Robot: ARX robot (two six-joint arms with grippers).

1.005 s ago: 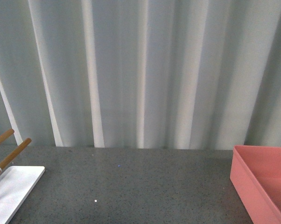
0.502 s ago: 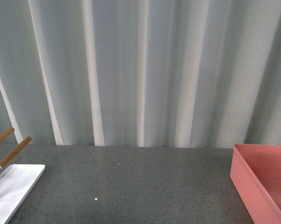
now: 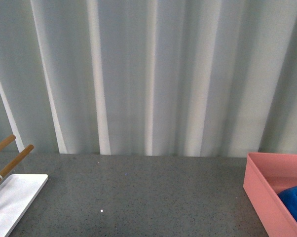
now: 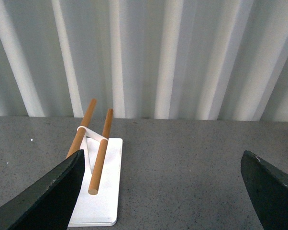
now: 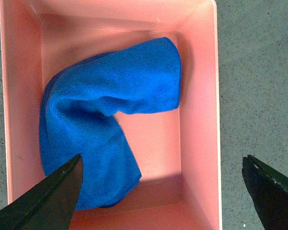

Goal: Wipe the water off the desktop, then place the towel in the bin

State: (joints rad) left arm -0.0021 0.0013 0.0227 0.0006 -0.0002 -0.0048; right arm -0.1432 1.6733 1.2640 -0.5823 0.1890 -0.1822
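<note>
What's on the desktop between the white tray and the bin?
Nothing: in the front view only bare desktop lies between the white tray and the bin, which holds the towel.

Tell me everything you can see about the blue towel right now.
The towel is a bright royal-blue fuzzy microfibre cloth, lying crumpled and folded over on itself inside the salmon-pink bin. It rests on the bin's floor and presses against one side wall, leaving part of the floor bare. The right gripper hangs open above it, not touching. In the front view only a corner shows.
</note>
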